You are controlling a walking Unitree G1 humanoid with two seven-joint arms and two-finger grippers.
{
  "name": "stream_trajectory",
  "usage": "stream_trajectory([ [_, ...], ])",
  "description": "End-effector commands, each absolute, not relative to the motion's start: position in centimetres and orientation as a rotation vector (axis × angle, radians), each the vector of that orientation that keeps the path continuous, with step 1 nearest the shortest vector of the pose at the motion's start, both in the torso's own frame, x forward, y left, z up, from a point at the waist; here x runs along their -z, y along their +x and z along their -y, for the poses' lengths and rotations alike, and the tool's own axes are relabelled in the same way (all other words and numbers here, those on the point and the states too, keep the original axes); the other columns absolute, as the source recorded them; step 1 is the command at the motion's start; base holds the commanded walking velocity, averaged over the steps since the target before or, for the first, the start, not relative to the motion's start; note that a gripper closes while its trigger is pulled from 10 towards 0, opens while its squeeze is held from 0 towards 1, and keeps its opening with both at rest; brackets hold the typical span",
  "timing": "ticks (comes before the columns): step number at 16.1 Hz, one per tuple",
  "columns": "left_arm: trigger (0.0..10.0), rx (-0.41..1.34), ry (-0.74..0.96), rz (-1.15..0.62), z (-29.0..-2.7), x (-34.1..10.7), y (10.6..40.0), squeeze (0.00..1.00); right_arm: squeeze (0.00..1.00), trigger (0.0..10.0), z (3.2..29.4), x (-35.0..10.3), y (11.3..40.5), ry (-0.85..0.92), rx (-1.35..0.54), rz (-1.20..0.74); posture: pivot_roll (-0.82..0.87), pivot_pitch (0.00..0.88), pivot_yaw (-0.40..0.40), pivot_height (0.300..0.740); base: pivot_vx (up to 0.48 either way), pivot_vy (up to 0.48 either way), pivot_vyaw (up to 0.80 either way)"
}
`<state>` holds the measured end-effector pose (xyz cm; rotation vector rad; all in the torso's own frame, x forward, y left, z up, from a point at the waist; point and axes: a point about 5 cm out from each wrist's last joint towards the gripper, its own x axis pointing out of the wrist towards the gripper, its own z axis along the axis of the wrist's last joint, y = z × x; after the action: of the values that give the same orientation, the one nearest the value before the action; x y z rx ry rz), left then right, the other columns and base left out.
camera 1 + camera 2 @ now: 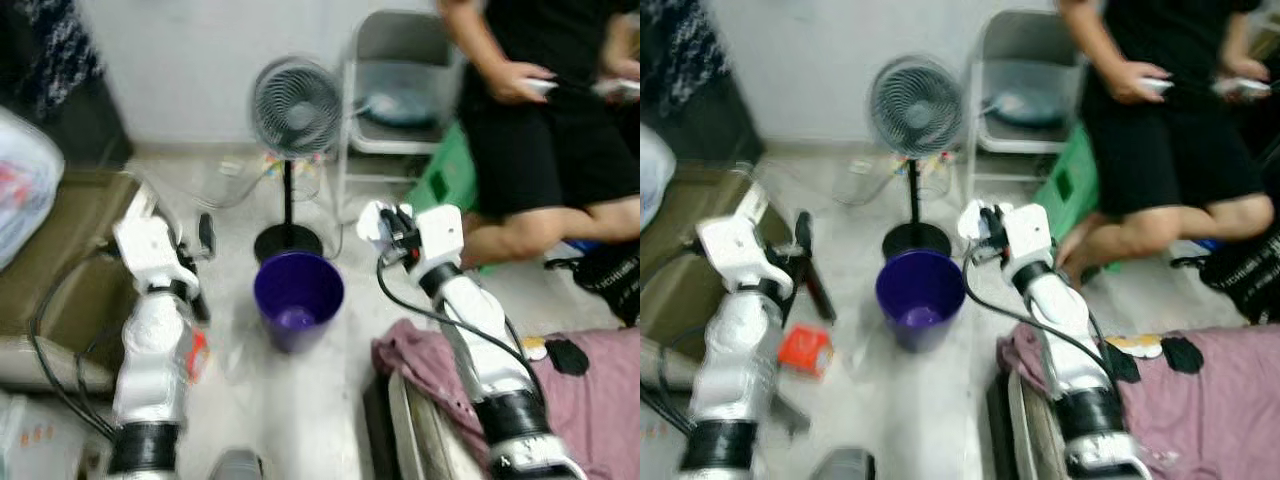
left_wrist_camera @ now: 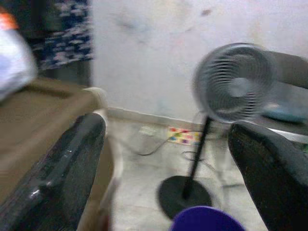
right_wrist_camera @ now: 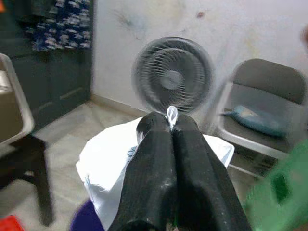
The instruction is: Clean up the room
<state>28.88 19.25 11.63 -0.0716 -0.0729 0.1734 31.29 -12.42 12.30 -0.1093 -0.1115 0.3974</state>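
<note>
Fingers of the right gripper [image 3: 169, 126] pinch a white wrapper [image 3: 108, 163] to the right of the purple bin [image 1: 298, 297]; left gripper [image 2: 168, 168] fingers spread; no legible writing.

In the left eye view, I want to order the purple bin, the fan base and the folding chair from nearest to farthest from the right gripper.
Measured from the right gripper, shut on a white wad:
1. Purple bin, just below and to its left.
2. Fan base, to its left; almost as near as the bin, nearly too close to call.
3. Folding chair, farther back by the wall.

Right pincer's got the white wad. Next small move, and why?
Probably swing the right pincer left over the purple bin. Its fingers are shut on the white paper wad, which hangs right of the bin's open mouth, so releasing now would likely miss.
</note>
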Motion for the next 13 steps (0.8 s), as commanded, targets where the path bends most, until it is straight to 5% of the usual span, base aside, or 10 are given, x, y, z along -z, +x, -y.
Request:
stream_trajectory([
  [1, 10.0, -0.165, -0.076, 0.079, -19.00, -11.92, 28.99, 0.00, 0.00, 10.0, 12.56, -12.53, 31.43, -0.113, -0.393, 0.117, 0.04, 0.000, -0.083, 0.740, 0.000, 0.000, 0.79],
  [6, 10.0, -0.164, -0.082, 0.080, -19.00, -11.94, 29.02, 0.00, 0.00, 10.0, 12.57, -12.59, 31.57, -0.110, -0.388, 0.118, 0.04, 0.000, -0.085, 0.740, 0.000, 0.000, 0.73],
  [13, 10.0, -0.134, -0.093, 0.101, -18.67, -12.16, 28.86, 0.00, 0.00, 10.0, 12.59, -12.55, 31.54, -0.111, -0.382, 0.118, 0.04, 0.000, -0.083, 0.740, 0.037, 0.000, 0.00],
])
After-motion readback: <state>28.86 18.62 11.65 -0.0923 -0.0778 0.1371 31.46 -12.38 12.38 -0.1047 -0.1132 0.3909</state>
